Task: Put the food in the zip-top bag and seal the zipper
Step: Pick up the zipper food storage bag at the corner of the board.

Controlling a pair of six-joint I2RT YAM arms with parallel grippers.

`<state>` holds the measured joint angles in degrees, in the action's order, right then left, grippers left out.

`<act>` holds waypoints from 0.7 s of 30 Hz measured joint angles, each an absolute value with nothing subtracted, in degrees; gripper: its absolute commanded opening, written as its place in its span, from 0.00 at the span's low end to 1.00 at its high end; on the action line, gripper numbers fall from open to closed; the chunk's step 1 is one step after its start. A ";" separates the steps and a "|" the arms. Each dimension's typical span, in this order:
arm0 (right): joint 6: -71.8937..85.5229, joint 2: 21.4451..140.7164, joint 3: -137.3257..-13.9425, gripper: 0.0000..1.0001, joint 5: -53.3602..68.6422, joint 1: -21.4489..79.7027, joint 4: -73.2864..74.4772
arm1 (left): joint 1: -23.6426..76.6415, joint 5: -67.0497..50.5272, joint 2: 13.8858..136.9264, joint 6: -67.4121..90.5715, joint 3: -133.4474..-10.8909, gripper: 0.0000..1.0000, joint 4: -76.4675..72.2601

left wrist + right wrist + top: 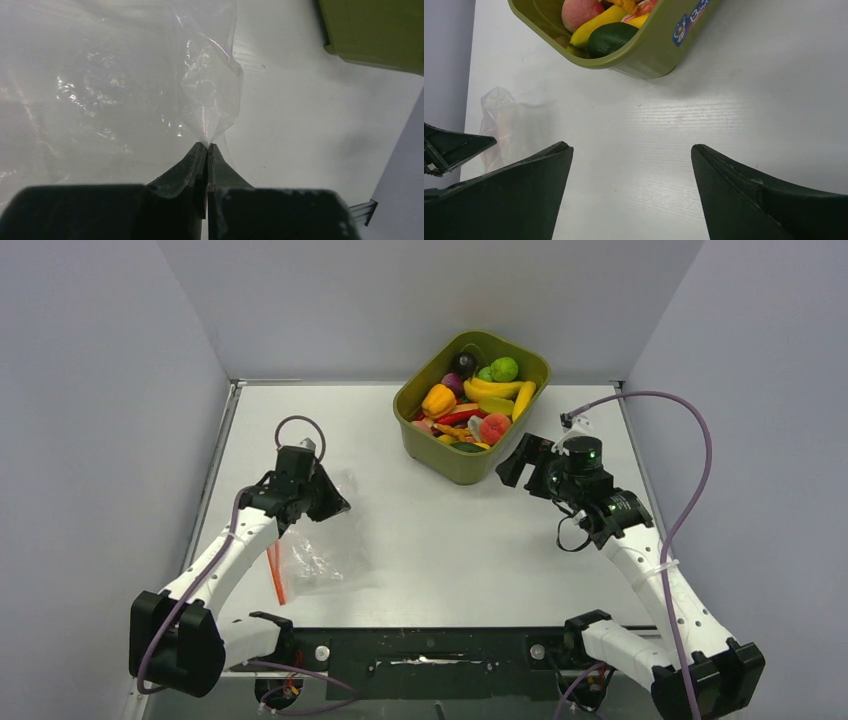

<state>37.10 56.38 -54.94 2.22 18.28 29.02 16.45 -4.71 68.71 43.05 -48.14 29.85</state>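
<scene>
Food (pixel 478 405) is seen lying wholly in the olive-green tub (pixel 462 466) at the far side of the counter (pixel 450 550), and none of it can be made out inside the zip-top bag (pixel 322 552), which lies crumpled on the counter at the near left, well apart from the tub. The zipper (pixel 275 575) is seen as an orange-red strip along the bag's left edge; whether it is sealed cannot be told. A fold of the bag's clear film is pinched between the closed jaws of the left gripper (pixel 207 146). The right gripper (pixel 522 462) is held wide and empty just beside the tub's near right corner. The task is judged barely begun: the mouth is to be opened, the pieces carried across, the zipper pressed shut. Only bare counter is seen between tub and bag; the limp film and the heaped pieces are judged the likely hindrances
</scene>
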 measured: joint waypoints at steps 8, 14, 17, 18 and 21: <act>38.87 58.11 -53.89 0.73 4.95 23.20 26.09 | 16.58 -12.25 67.48 46.48 -48.99 0.00 27.75; 39.70 62.11 -55.51 0.59 3.20 33.67 22.28 | 16.58 -16.91 64.10 52.56 -48.99 0.00 22.72; 39.68 66.43 -57.87 0.51 1.85 39.92 20.51 | 16.58 -18.50 63.57 55.27 -49.01 0.00 20.34; 39.68 67.66 -58.50 0.47 1.52 41.85 19.73 | 16.58 -18.96 63.57 56.18 -49.01 0.00 19.77; 39.53 70.37 -59.99 0.40 0.80 46.44 17.91 | 16.58 -19.84 63.59 58.13 -49.01 0.00 18.94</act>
